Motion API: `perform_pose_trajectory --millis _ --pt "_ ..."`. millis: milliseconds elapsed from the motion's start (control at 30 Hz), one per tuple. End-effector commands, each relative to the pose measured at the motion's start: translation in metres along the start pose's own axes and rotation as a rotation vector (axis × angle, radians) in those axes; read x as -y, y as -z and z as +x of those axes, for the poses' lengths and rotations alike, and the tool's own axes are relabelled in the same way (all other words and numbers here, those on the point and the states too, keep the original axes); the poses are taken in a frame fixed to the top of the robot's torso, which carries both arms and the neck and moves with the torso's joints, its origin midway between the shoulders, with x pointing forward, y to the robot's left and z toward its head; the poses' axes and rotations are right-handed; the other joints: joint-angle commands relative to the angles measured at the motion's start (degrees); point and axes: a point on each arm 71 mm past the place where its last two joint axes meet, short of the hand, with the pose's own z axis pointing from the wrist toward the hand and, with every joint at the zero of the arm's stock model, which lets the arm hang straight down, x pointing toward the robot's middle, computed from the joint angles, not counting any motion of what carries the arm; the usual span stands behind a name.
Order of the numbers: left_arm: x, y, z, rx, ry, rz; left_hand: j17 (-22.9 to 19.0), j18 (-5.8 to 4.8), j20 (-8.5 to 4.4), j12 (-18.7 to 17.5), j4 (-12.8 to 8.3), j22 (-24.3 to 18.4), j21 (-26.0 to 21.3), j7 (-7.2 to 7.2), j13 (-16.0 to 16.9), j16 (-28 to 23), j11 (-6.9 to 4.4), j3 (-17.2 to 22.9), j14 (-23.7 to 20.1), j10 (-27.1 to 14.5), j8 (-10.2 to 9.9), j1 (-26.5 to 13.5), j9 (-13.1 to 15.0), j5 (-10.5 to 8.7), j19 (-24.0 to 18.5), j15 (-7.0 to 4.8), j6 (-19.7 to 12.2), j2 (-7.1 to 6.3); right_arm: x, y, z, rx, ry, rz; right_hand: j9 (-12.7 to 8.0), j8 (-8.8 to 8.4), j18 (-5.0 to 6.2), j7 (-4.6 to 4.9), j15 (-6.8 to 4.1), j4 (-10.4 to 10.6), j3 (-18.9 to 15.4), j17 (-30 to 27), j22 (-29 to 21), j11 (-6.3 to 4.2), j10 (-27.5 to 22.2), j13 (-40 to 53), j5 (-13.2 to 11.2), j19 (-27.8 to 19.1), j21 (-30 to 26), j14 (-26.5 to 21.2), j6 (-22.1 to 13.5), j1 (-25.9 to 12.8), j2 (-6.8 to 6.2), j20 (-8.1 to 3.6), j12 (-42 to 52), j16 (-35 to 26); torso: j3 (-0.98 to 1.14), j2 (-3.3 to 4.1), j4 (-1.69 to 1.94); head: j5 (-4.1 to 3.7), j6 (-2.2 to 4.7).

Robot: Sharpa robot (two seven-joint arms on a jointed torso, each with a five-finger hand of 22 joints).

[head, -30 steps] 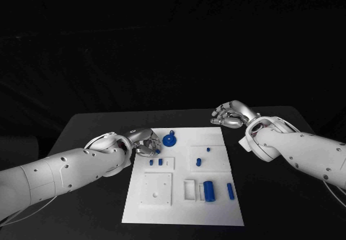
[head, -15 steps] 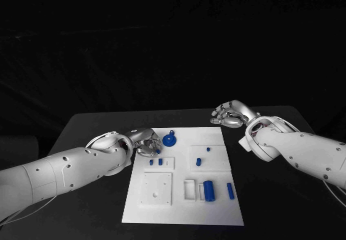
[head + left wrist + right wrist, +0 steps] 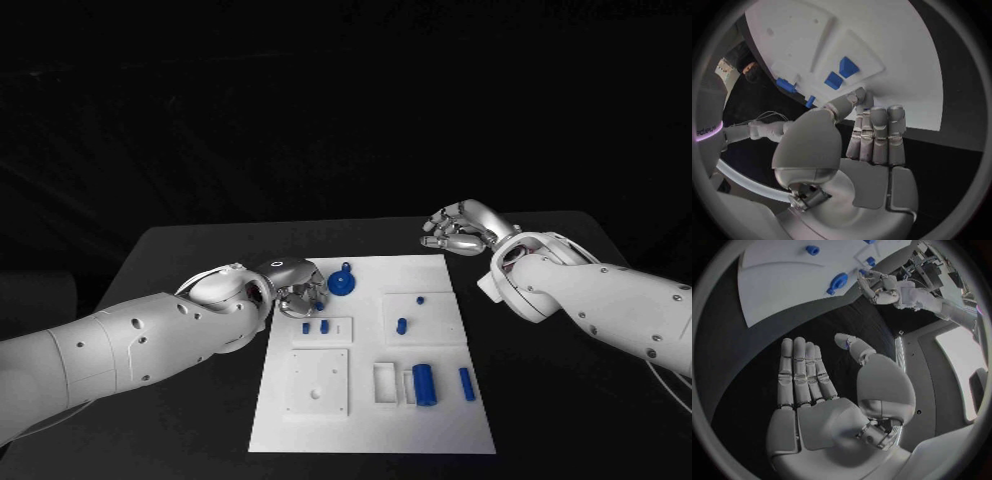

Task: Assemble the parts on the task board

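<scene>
Board (image 3: 372, 345) lies on the surface; your left hand (image 3: 296, 285), fingers curled around a small blue part, hovers at its edge; your right hand (image 3: 459, 228) hangs flat, empty.

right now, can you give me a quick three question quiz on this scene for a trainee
1. True or false: the robot's right hand rests on the white task board.
2. Which hand is beside the round blue part with a loop? A) left hand B) right hand C) neither
3. Fill in: the large blue cylinder lies in the board's ____ half, as the head view shows it.

Key:
1. False; it is over the black table, past the board's far corner.
2. A, the left hand.
3. near
</scene>
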Motion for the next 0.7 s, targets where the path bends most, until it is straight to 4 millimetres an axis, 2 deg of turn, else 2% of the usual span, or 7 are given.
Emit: perform_pose_trajectory --millis 33,333,533,700 --pt "0.006 0.000 0.011 -0.058 -0.064 0.021 -0.1 1.64 -2.17 -0.2 -0.1 1.1 0.3 0.09 0.1 0.2 0.00 0.2 -0.3 0.4 0.2 0.3 0.0 0.33 0.0 -0.22 0.5 0.18 -0.002 0.000 0.001 -0.010 0.000 -0.013 -0.1 -0.07 0.90 0.06 0.04 0.0 0.0 -0.1 0.1 0.06 -0.3 -0.1 0.3 0.4 -0.3 -0.3 -0.5 -0.1 0.50 0.08 0.2 0.3 0.00 0.00 0.02 0.02 0.01" --pt "0.001 0.002 0.008 -0.023 -0.037 0.006 -0.1 1.63 -2.25 -0.4 0.1 1.1 0.4 0.16 0.1 0.3 -0.01 0.1 -0.2 0.4 0.2 0.1 -0.1 0.50 0.2 -0.25 0.3 -0.05 -0.001 0.000 0.000 -0.009 0.001 -0.010 -0.1 -0.06 0.90 0.06 0.04 0.0 0.0 -0.1 0.1 0.06 -0.4 -0.1 0.3 0.4 -0.3 -0.4 -0.5 -0.1 0.50 0.08 0.2 0.3 -0.03 -0.01 0.01 -0.05 0.14" --pt "-0.002 0.002 0.007 -0.007 -0.013 -0.007 -0.2 1.70 -2.07 -1.5 0.2 0.9 0.4 1.61 -0.1 0.3 0.53 0.5 -0.2 -1.0 -1.8 0.6 -1.2 0.46 0.3 0.24 -3.4 -1.11 0.000 0.000 0.000 -0.009 0.002 -0.009 -0.1 -0.06 0.90 0.06 0.04 0.0 0.0 -0.1 0.1 0.06 -0.4 -0.1 0.3 0.5 -0.3 -0.4 -0.5 -0.1 0.49 0.08 0.2 0.3 -0.06 0.00 0.02 -0.08 0.12" --pt "-0.005 0.003 0.006 0.002 -0.004 -0.021 -0.4 1.94 -1.33 -3.0 0.2 0.9 0.2 1.85 -0.7 0.0 1.50 0.6 -0.5 -3.3 -3.3 0.9 -2.2 0.33 0.0 1.15 -6.7 -2.08 0.000 0.001 0.000 -0.016 0.002 -0.006 -0.1 -0.07 0.90 0.06 0.04 0.0 0.0 -0.1 0.1 0.06 -0.4 -0.1 0.3 0.4 -0.3 -0.4 -0.6 -0.1 0.46 0.08 0.2 0.3 -0.06 -0.02 0.03 -0.11 0.14"
